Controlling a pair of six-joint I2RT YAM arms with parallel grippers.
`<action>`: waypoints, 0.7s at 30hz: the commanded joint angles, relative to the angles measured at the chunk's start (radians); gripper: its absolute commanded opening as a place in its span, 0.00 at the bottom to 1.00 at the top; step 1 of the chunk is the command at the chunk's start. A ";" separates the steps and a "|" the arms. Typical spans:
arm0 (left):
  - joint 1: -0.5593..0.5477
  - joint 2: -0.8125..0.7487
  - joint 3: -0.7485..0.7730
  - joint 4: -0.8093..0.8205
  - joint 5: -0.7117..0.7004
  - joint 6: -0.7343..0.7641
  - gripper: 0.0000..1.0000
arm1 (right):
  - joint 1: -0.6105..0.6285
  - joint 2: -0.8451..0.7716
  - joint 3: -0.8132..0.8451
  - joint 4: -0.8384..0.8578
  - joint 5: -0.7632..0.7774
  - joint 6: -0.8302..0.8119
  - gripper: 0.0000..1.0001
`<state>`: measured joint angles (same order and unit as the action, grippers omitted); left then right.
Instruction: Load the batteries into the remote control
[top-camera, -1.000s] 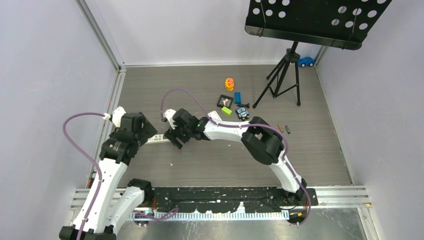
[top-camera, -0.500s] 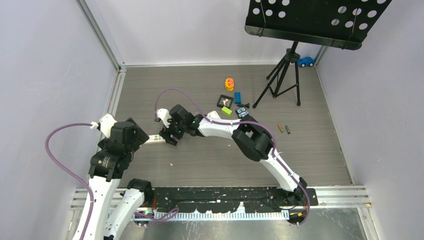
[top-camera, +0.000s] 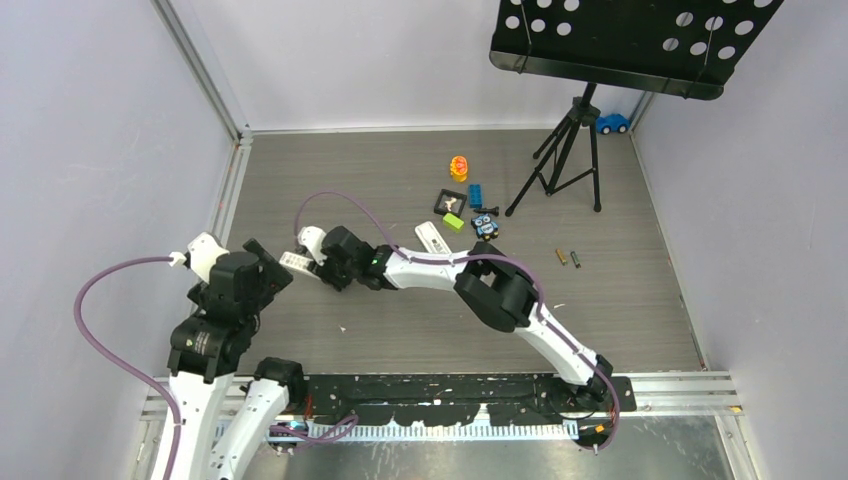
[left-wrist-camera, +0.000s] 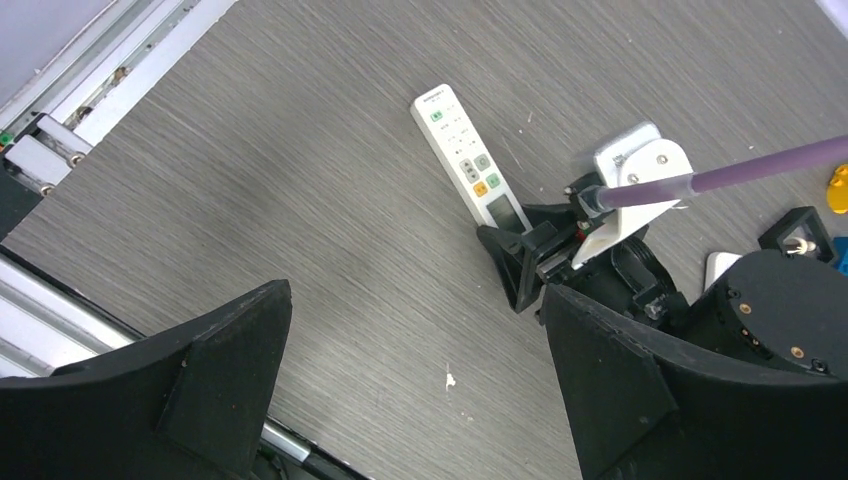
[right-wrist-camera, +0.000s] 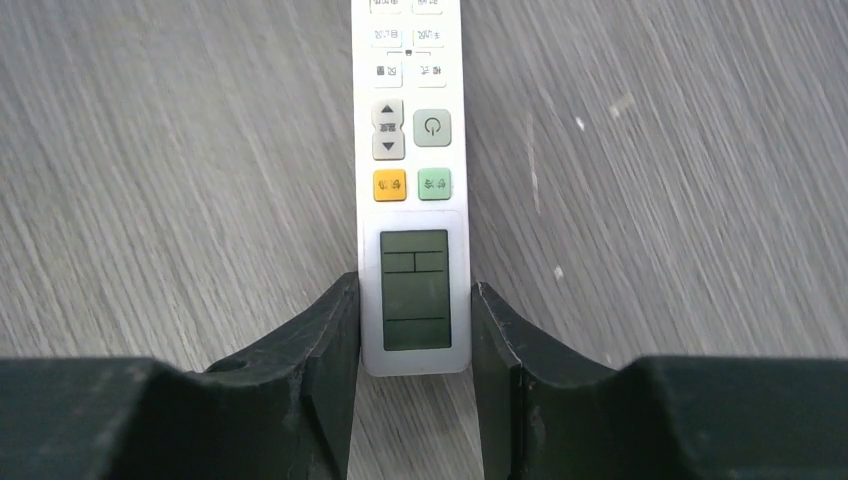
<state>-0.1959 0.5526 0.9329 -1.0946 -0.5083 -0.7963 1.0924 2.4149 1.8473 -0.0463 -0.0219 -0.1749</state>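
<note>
The remote control (right-wrist-camera: 410, 150) is white, with a dark display, grey buttons and one orange and one green key. It lies face up on the grey floor (top-camera: 295, 262), also visible in the left wrist view (left-wrist-camera: 465, 160). My right gripper (right-wrist-camera: 415, 330) has its jaws against both long sides of the display end (top-camera: 318, 262). Two small batteries (top-camera: 568, 258) lie far to the right, apart from both arms. My left gripper (left-wrist-camera: 412, 290) hangs wide open over bare floor, near-left of the remote (top-camera: 262, 272), holding nothing.
A second white remote (top-camera: 428, 238) lies beside the right forearm. Small toys cluster behind it: green block (top-camera: 454, 222), blue brick (top-camera: 476, 195), orange figure (top-camera: 459, 167). A tripod stand (top-camera: 570, 150) is at the back right, and walls close three sides.
My right arm reached left to the remote and its jaws closed in around the display end. My left arm drew back toward the near-left, still open.
</note>
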 joint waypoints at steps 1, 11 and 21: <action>0.006 -0.024 0.009 0.061 -0.009 0.017 1.00 | -0.029 -0.145 -0.110 0.087 0.106 0.184 0.13; 0.006 -0.056 -0.113 0.366 0.454 0.096 1.00 | -0.215 -0.549 -0.569 0.477 -0.238 0.832 0.13; 0.006 -0.001 -0.253 0.948 0.923 -0.132 0.99 | -0.265 -0.878 -0.874 0.752 -0.329 1.198 0.15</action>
<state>-0.1944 0.5381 0.7090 -0.5224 0.1921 -0.8047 0.8127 1.6520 1.0451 0.5083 -0.2848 0.8326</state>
